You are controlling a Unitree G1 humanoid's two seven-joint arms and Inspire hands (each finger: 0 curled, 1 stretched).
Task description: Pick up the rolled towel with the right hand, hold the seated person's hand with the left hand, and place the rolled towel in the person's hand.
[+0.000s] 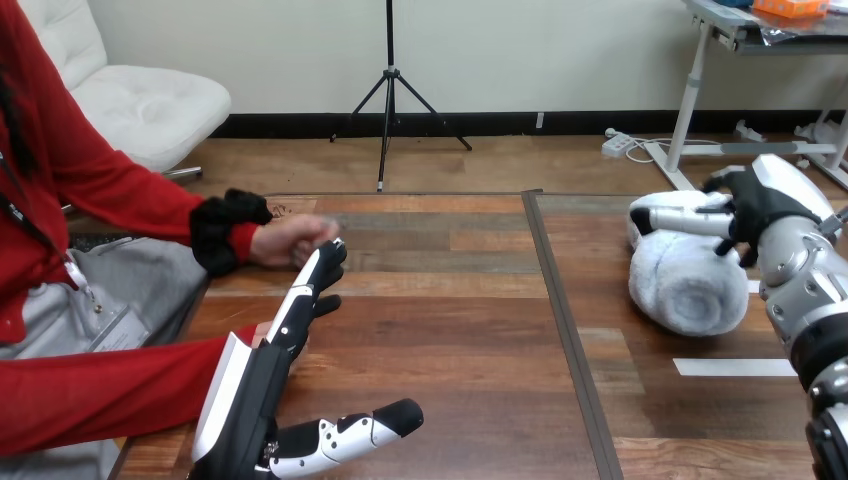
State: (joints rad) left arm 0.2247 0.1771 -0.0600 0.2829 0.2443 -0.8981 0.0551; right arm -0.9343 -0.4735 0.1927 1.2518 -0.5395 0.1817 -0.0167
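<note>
The step in hand looks to be the pick-up; the robot's right hand sits on the far top of the pale, fluffy rolled towel, its fingers part-open by the roll and not yet gripping it, while the rolled towel rests on the right half of the brown wooden plank table. To do this well, the grip should sink deep round the roll's middle before lifting, since soft cloth held by one edge may unroll or sag; a straight, slow lift would keep the coil together.

The left hand is raised above the table's near left, fingers straight and pressed together, thumb spread wide; their tips are just beside the person's hand, which is closed in a fist; no hold is made yet. That fist would need to open, palm up, before the left hand cups it from below.
</note>
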